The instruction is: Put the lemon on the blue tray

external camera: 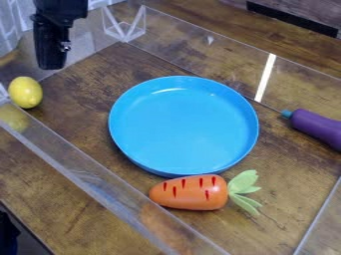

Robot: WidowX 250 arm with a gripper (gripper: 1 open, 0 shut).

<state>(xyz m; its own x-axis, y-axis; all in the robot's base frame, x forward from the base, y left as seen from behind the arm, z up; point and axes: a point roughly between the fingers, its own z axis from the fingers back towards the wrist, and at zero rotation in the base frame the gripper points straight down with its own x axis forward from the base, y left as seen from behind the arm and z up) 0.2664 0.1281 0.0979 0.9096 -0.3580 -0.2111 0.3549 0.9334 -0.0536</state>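
A single camera covers the scene. It stands off the table, raised, and looks down at a slant across the wooden table point(286, 214), so the boards run diagonally through the frame. It sits fairly near: the blue tray point(184, 125) fills the middle of the view. The carrot point(192, 192) lies nearest the lens at the lower edge, the eggplant point(320, 127) is cut by the right border, and the lemon point(26, 92) sits at the left border. The gripper point(52, 58) enters from the upper left corner, its arm cropped by the top edge. No second view exists to compare.
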